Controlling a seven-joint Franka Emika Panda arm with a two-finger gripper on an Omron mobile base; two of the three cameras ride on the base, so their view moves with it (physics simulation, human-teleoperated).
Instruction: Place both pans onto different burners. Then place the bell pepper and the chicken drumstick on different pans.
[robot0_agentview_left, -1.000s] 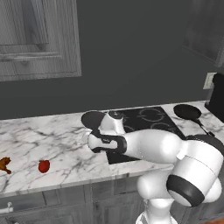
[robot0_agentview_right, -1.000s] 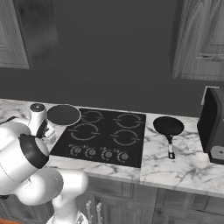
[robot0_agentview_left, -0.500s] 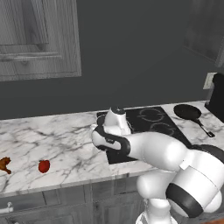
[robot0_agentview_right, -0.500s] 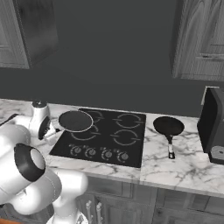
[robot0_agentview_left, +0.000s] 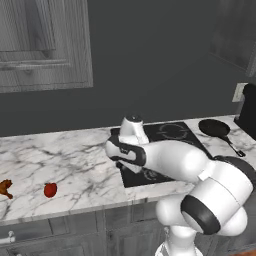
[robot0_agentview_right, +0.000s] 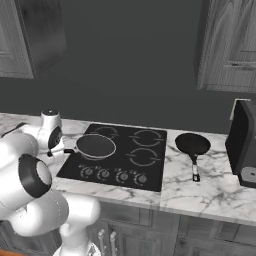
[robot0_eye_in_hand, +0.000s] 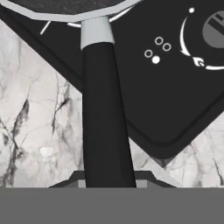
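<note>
Carried rightward since a second ago, the pale-rimmed pan (robot0_agentview_right: 95, 146) now sits over the cooktop's (robot0_agentview_right: 150, 170) front left burner (robot0_agentview_right: 102, 145). Its handle (robot0_eye_in_hand: 105, 118) is clamped in the closed gripper (robot0_eye_in_hand: 107, 183). Another pan (robot0_agentview_right: 192, 144) rests on the counter (robot0_agentview_right: 200, 190) beside the cooktop.

arm (robot0_agentview_left: 175, 160): glossy white rounded shells | joints: dark bands | wrist: grey-capped white cylinder | base: white pedestal

Dim, even rendered light, soft faint shadows, slightly blurry low-detail textures.

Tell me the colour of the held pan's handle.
Black, with a pale grey collar at the pan; the thin straight pan handle shows best in the hand view.
</note>
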